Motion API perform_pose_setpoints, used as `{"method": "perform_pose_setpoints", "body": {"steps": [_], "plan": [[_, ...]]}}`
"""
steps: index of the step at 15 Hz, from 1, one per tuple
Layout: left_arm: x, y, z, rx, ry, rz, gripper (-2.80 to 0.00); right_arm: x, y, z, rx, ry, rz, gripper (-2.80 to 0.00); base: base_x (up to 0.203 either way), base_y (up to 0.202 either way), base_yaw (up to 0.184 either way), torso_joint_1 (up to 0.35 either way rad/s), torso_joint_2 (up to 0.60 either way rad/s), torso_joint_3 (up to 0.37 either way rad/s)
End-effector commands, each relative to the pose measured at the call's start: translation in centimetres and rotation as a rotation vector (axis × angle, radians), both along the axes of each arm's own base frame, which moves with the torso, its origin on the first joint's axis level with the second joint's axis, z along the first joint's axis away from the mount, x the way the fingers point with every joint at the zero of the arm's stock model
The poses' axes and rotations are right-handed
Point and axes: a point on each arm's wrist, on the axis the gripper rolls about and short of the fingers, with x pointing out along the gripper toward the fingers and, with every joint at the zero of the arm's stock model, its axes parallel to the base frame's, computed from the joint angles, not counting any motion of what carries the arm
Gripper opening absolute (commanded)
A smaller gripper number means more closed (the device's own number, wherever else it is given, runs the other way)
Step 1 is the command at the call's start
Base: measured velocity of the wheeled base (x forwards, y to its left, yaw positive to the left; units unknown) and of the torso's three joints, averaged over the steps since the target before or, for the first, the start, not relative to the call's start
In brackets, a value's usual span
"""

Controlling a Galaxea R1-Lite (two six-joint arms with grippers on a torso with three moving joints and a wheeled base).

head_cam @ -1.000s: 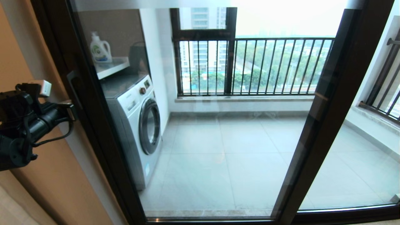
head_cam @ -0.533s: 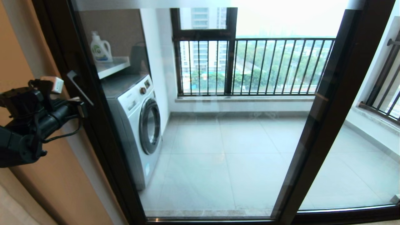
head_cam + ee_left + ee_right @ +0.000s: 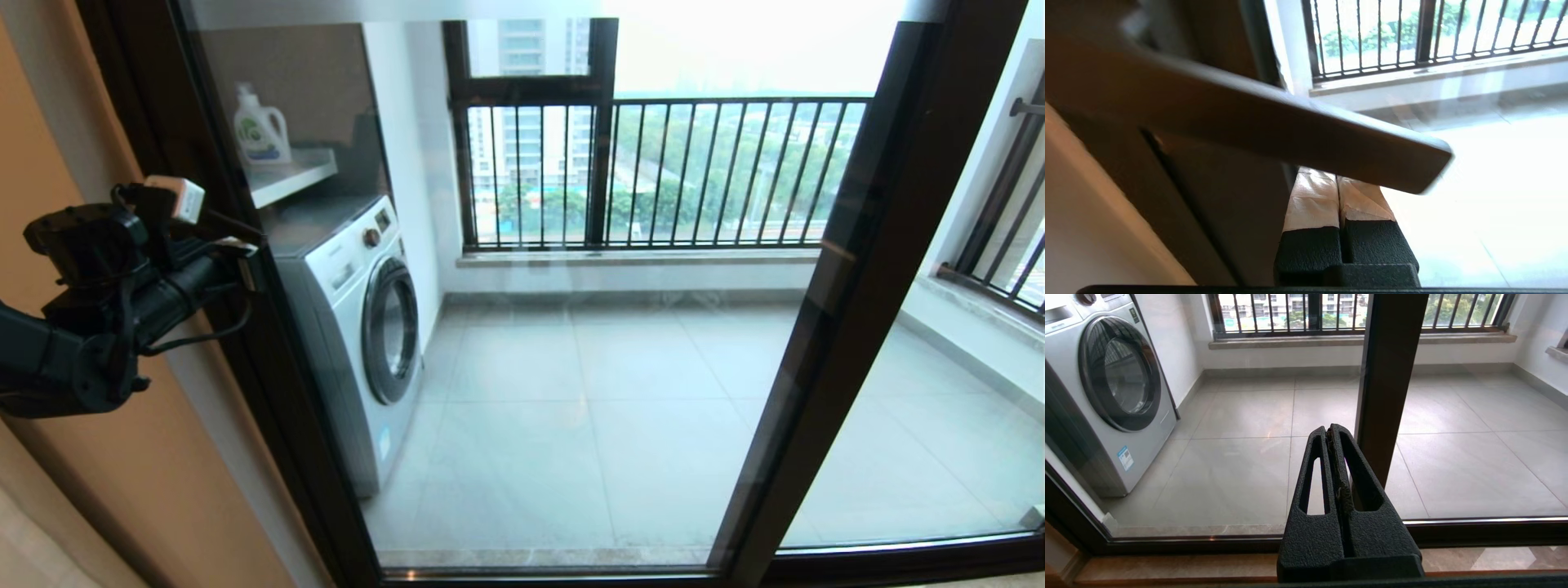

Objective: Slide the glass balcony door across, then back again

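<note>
The glass balcony door fills the head view, its clear pane set in a dark frame. Its dark bar handle is on the left stile. My left gripper is at that handle. In the left wrist view the handle crosses over the tape-wrapped fingers. They are pressed together with nothing between them, and their tips are tucked behind the bar. My right gripper shows only in its own wrist view. It is shut and held low in front of the door's right stile.
Behind the glass stand a washing machine, a detergent bottle on a shelf, and the black-barred railing window. A tan wall lies left of the frame. A second glass panel is at the right. The floor track runs below.
My left arm has moved right and upward, from beside the tan wall onto the door's handle. The door itself has not visibly shifted.
</note>
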Motion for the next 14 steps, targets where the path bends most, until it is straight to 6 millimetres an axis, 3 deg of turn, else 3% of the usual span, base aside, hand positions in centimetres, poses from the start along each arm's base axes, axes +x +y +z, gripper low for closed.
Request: {"method": "perform_pose_setpoints", "body": {"steps": [1, 9, 12, 14], "plan": [[-0.1, -0.7, 2.4, 0.003, -0.047, -0.009, -2.8, 0.1, 0.0, -0.3, -0.001, 0.013, 0.0, -2.8, 0.0, 0.0, 0.0, 0.0, 0.0, 0.0], [-1.3, -1.0, 3.7, -0.005, -0.043, 0.006, -2.8, 0.1, 0.0, -0.3, -0.001, 0.013, 0.001, -2.8, 0.0, 0.0, 0.0, 0.0, 0.0, 0.0], [-5.5, -1.4, 2.5, -0.018, 0.06, -0.007, -2.8, 0.1, 0.0, -0.3, -0.001, 0.013, 0.0, -2.8, 0.0, 0.0, 0.0, 0.0, 0.0, 0.0], [-9.3, -1.2, 3.7, -0.016, 0.054, -0.036, -2.8, 0.1, 0.0, -0.3, -0.001, 0.013, 0.0, -2.8, 0.0, 0.0, 0.0, 0.0, 0.0, 0.0]]}}
